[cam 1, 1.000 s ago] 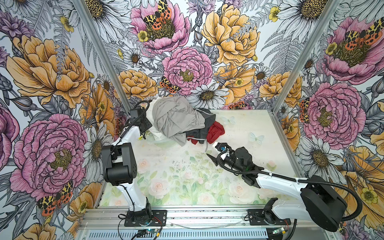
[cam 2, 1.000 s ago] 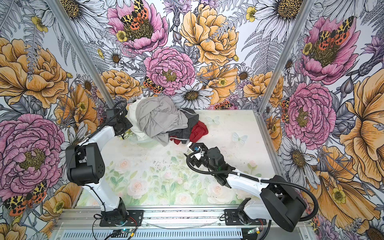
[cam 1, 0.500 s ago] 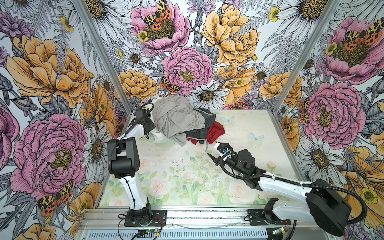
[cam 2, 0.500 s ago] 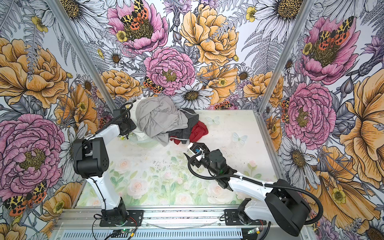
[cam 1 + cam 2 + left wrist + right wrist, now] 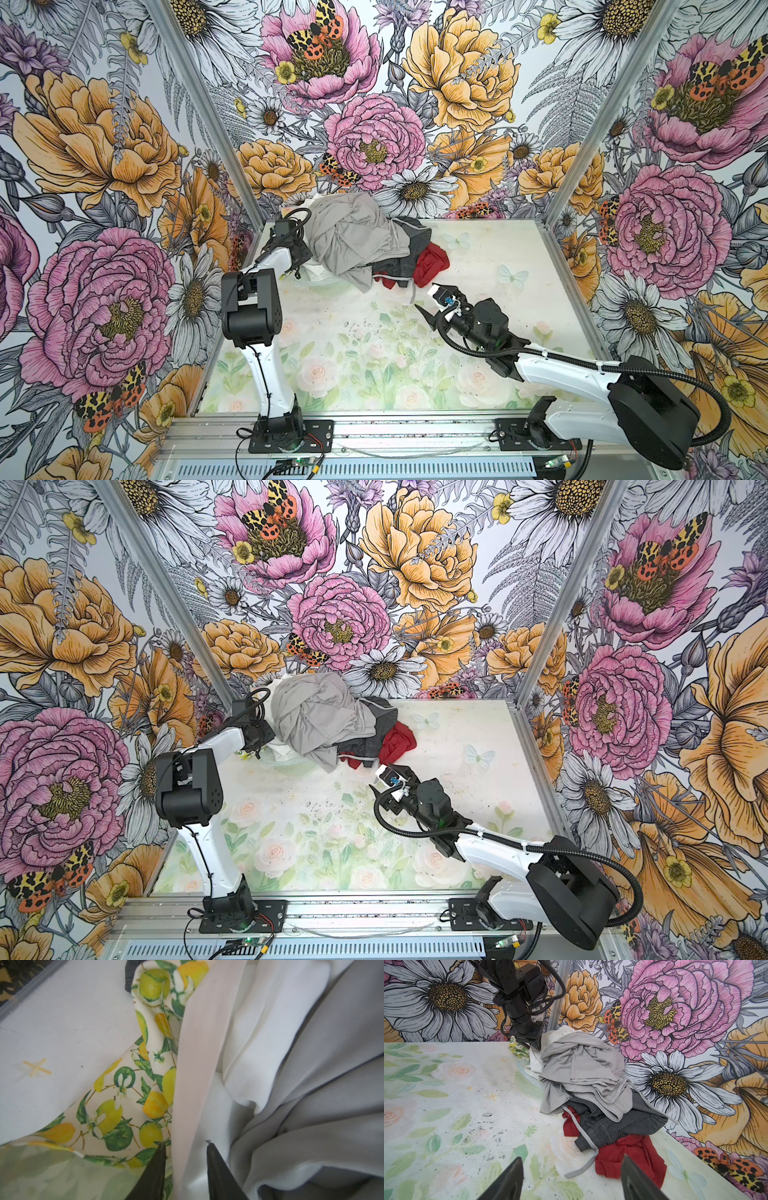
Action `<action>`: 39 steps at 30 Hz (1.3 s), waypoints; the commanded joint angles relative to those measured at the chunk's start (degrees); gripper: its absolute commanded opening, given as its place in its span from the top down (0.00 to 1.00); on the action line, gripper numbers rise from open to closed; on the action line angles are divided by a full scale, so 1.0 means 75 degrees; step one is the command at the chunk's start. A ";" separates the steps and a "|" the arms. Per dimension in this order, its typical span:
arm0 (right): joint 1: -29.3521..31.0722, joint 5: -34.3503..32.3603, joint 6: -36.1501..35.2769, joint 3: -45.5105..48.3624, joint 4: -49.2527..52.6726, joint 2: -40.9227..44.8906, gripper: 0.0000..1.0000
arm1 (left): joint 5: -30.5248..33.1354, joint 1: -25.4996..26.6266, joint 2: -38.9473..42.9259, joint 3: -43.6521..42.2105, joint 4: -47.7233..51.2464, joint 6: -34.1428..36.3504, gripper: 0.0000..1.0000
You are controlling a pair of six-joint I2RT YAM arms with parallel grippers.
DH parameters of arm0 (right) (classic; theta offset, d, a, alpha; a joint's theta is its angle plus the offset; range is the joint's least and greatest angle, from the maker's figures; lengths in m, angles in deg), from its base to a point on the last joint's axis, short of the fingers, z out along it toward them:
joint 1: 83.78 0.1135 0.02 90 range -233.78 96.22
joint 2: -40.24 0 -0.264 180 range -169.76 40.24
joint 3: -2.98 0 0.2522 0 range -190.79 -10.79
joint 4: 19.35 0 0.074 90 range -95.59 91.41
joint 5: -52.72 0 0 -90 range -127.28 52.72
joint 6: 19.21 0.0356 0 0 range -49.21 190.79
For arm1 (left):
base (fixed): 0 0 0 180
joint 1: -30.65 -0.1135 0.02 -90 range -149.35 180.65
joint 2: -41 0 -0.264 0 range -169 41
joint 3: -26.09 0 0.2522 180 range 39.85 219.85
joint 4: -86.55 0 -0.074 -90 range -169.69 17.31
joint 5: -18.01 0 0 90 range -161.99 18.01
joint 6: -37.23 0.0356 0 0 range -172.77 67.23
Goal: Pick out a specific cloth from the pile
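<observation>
The heap of mixed garments (image 5: pixel 365 245) fills the 11 o'clock corner of the pale floral-print tabletop (image 5: pixel 374 374), hard against the flowered back wall (image 5: pixel 374 145) and the grey metal corner post (image 5: pixel 217 124). The black left gripper (image 5: pixel 185 1145), jaws apart, blocks the heap's 9 o'clock side. A red garment (image 5: pixel 432 266) spills out at 4 o'clock. The tabletop is bare from 1 to 3 o'clock, and the white right arm (image 5: pixel 561 370) crosses from 5 o'clock.

Right end effector (image 5: pixel 424 297) agape, arm (image 5: pixel 561 370) outstretched

White cloth (image 5: pixel 270 1032): thin smooth woven, matt. Grey garment (image 5: pixel 332 1088): fine-rib jersey. Lemon-print cloth (image 5: pixel 153 1084): smooth. Tbl top (image 5: pixel 467 1109): matt, scuffed.
</observation>
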State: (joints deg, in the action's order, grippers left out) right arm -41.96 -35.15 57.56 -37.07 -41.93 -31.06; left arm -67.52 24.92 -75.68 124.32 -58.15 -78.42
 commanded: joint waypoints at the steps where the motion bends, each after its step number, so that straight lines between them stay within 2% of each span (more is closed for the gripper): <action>1: 0.0037 -0.0164 -0.0110 0.0036 -0.0219 -0.0131 0.26 | 0.0182 0.0049 -0.0118 0.0335 -0.0037 0.0139 0.71; 4: 0.0034 -0.0205 -0.0121 0.0010 -0.0254 -0.0239 0.26 | 0.0128 0.0063 -0.0196 0.0454 -0.0071 0.0150 0.85; 6: 0.0037 -0.0237 -0.0122 -0.0009 -0.0253 -0.0299 0.26 | 0.0107 0.0073 -0.0227 0.0500 -0.0098 0.0163 0.98; 7: 0.0037 -0.0254 -0.0124 -0.0011 -0.0264 -0.0319 0.26 | 0.0102 0.0091 -0.0233 0.0525 -0.0108 0.0183 1.00; 12: 0.0013 -0.0325 -0.0132 -0.0011 -0.0271 -0.0356 0.26 | 0.0050 0.0153 -0.0010 0.0607 -0.0141 0.0183 1.00; 23: 0.0002 -0.0658 0.0013 -0.0138 -0.0239 -0.0327 0.26 | -0.0126 0.0231 0.1407 0.0694 -0.0422 -0.0119 1.00; 30: 0.0045 -0.0609 0.0567 -0.0366 -0.0021 -0.0118 0.26 | -0.0179 0.0232 0.2238 0.1362 -0.0428 -0.0606 1.00; 35: 0.0164 -0.0499 0.0686 -0.0751 0.0059 -0.0412 0.26 | -0.0239 0.0185 0.2688 0.1842 -0.0411 -0.0681 1.00; 39: 0.0229 -0.0383 0.0768 -0.1184 0.0075 -0.0743 0.26 | -0.0620 0.0085 0.2743 0.2647 -0.0007 -0.0787 1.00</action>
State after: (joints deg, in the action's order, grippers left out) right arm -40.82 -39.06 61.84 -43.36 -41.40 -34.87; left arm -69.93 26.53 -57.59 139.88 -57.82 -83.07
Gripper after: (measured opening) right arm 0.737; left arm 0.047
